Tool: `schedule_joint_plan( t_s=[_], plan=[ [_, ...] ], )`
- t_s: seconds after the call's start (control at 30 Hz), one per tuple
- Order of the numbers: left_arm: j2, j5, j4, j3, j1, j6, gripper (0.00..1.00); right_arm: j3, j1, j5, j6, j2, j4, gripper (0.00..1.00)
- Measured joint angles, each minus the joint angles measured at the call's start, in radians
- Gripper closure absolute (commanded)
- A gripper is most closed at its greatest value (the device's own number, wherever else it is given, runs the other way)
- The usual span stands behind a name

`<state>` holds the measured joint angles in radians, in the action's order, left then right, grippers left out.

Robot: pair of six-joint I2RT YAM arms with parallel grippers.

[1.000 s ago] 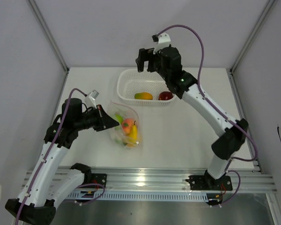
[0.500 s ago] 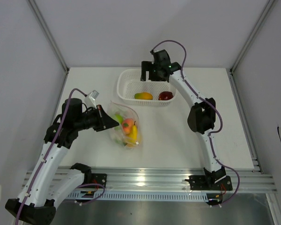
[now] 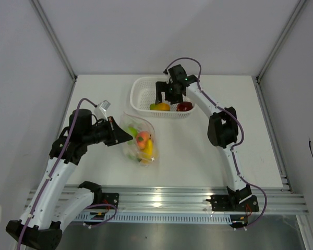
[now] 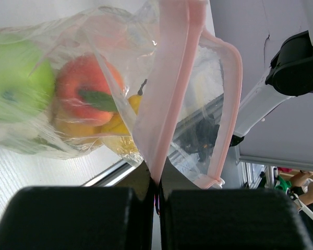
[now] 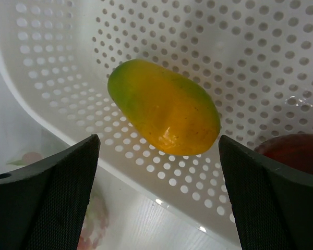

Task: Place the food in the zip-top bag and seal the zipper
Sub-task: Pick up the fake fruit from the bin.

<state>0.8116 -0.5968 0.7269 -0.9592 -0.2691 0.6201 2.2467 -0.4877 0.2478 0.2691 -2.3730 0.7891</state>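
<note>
The clear zip-top bag (image 3: 139, 141) lies at the table's middle left, holding a green apple (image 4: 15, 78), a peach (image 4: 86, 88) and yellow fruit (image 3: 148, 149). My left gripper (image 4: 157, 190) is shut on the bag's pink zipper (image 4: 172, 78) strip and holds the mouth open. My right gripper (image 5: 158, 138) hangs open inside the white basket (image 5: 224, 47). Its fingers stand either side of a yellow-green mango (image 5: 164, 107) without touching it. A dark red apple (image 5: 295, 153) lies beside the mango at the right.
The perforated basket (image 3: 138, 83) stands at the back centre of the table, its near wall between the mango and the bag. Grey walls enclose the table on three sides. The rail with the arm bases runs along the front.
My right gripper has come down from above the basket's far rim into the basket, over the mango. The left gripper and the bag have not moved.
</note>
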Motion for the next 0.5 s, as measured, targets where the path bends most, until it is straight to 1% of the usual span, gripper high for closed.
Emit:
schedule_joint_plan(
  t_s=[0.27,0.5],
  plan=[
    [0.002,-0.001,-0.001,0.002,0.0,0.0,0.99,0.0,0.0,0.003,-0.033,-0.048,-0.001,0.04],
    [0.002,0.0,-0.002,0.005,0.0,0.0,0.99,0.0,0.0,0.014,-0.039,-0.087,-0.001,0.06]
  ],
)
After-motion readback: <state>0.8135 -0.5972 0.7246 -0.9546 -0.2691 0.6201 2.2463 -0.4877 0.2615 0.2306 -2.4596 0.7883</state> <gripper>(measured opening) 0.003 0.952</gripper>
